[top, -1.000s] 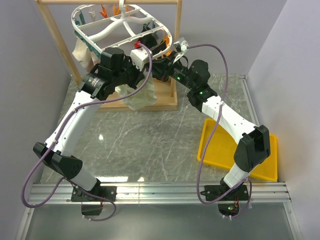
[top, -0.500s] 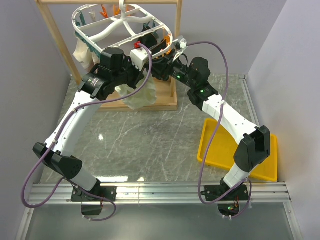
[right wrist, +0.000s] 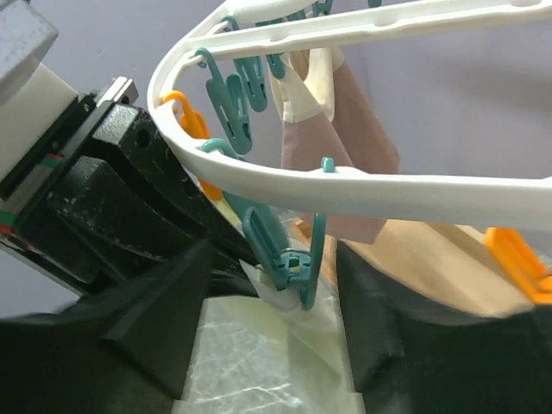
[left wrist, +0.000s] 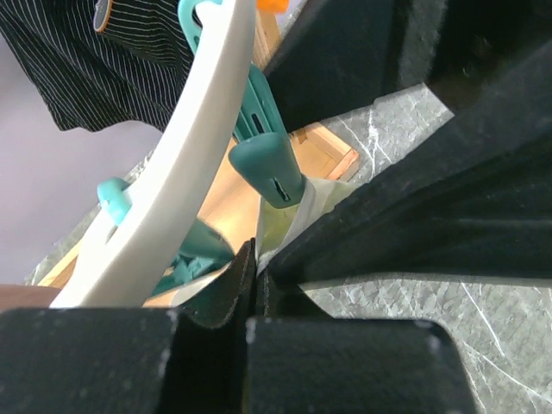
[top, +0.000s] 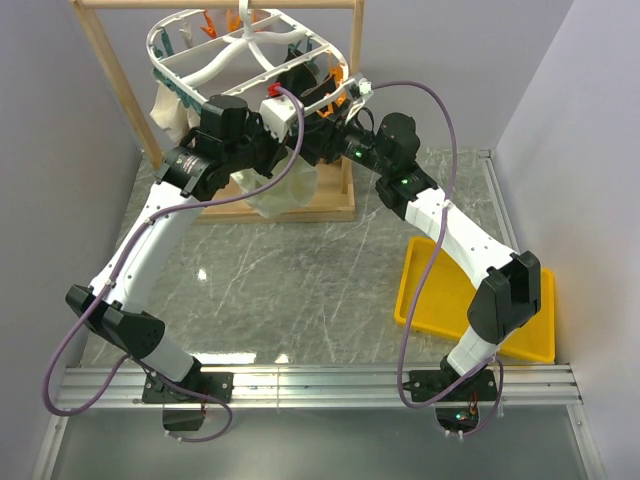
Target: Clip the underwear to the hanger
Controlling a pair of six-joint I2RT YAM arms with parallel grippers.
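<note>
My left pincer (left wrist: 256, 276): clamped on underwear (left wrist: 291, 214), holding its edge up to 1 teal clip (left wrist: 267, 168). My right pincer (right wrist: 276, 336): jaws parted, straddling it.

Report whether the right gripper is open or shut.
Open. The right gripper shows its fingers wide apart, a teal clip hanging between them.

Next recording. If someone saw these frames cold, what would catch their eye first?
The white hanger, ringed with teal and orange clips, hangs from the wooden rack at the back, and both arms meet under its near edge. There the left gripper is shut on the pale underwear, holding it at a teal clip that the open right gripper straddles. A yellow tray lies at the right.
</note>
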